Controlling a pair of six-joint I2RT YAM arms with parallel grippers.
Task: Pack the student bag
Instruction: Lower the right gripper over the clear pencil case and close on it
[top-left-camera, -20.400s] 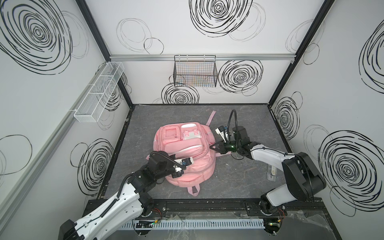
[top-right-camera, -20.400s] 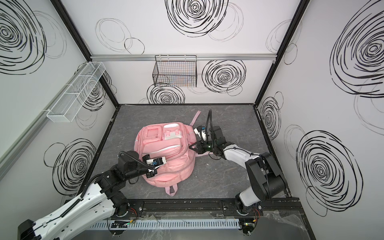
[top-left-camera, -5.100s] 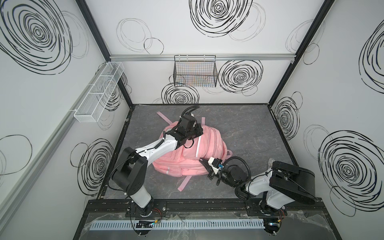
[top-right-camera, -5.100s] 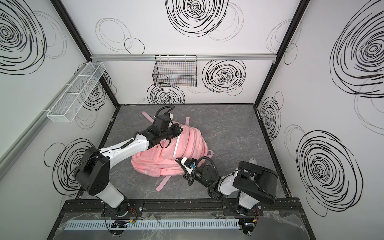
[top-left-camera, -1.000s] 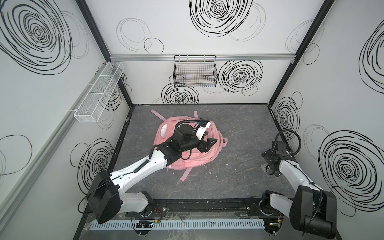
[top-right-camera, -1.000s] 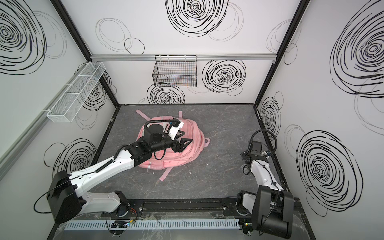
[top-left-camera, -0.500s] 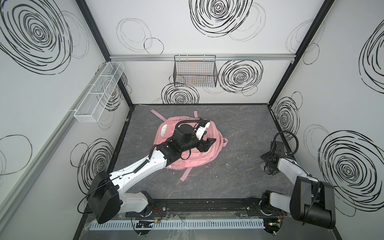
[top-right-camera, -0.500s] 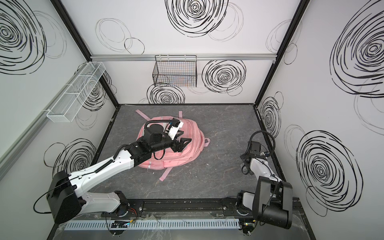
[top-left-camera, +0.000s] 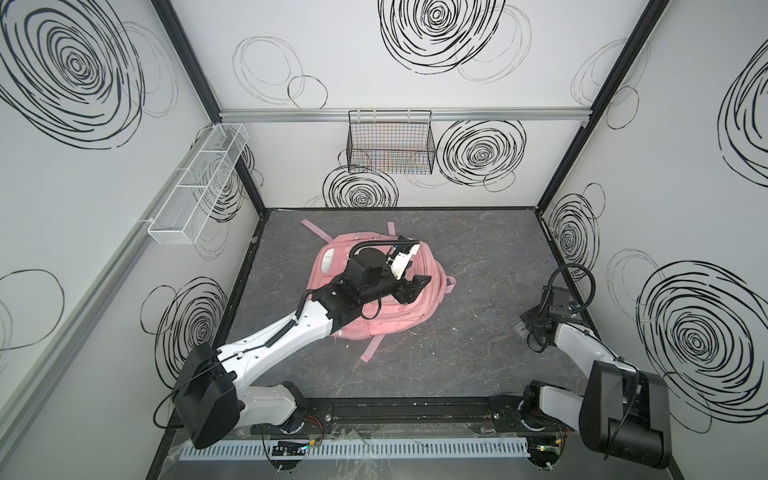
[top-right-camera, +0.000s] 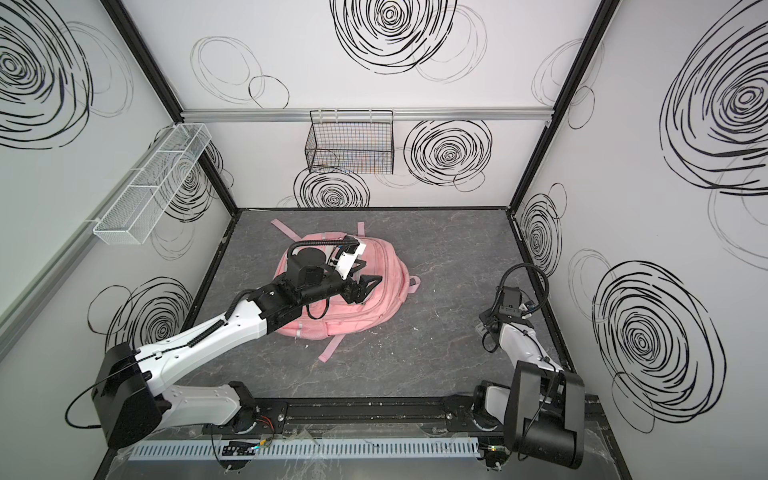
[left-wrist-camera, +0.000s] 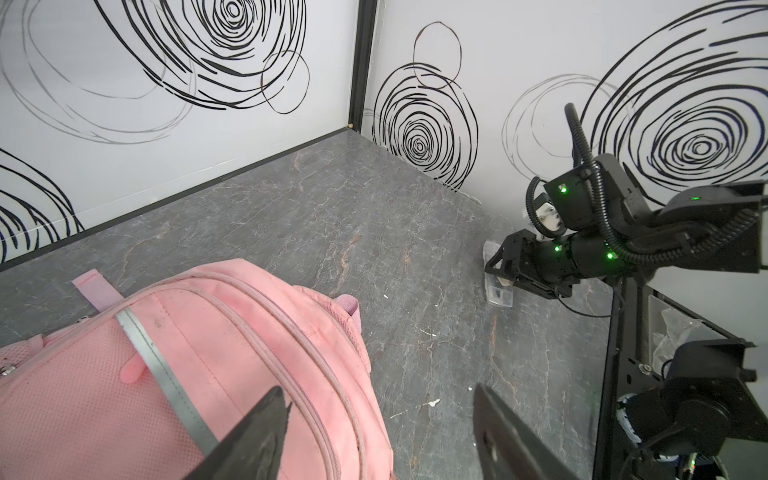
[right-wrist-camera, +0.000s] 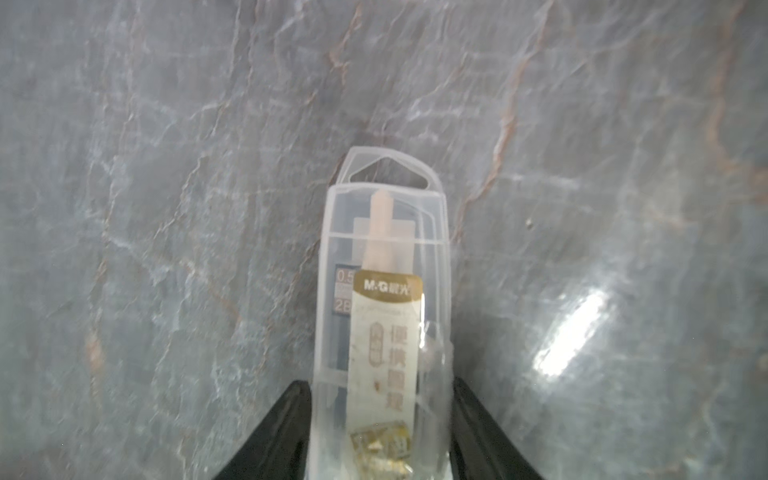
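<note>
I have the student bag (top-left-camera: 399, 322) lying flat on the grey marbled floor (top-left-camera: 478, 257), a little left of the middle and roughly midway between near and far. It is pink fabric, rounded at its right end, where a small pink loop (top-left-camera: 451, 284) sticks out. Two pink straps (top-left-camera: 313, 229) splay onto the floor from its far edge and a third trails from its near edge. From the left wrist view I can make out a grey strip (left-wrist-camera: 166, 374) running across the panel, pink mesh beside it, and curved zip lines that look shut
</note>
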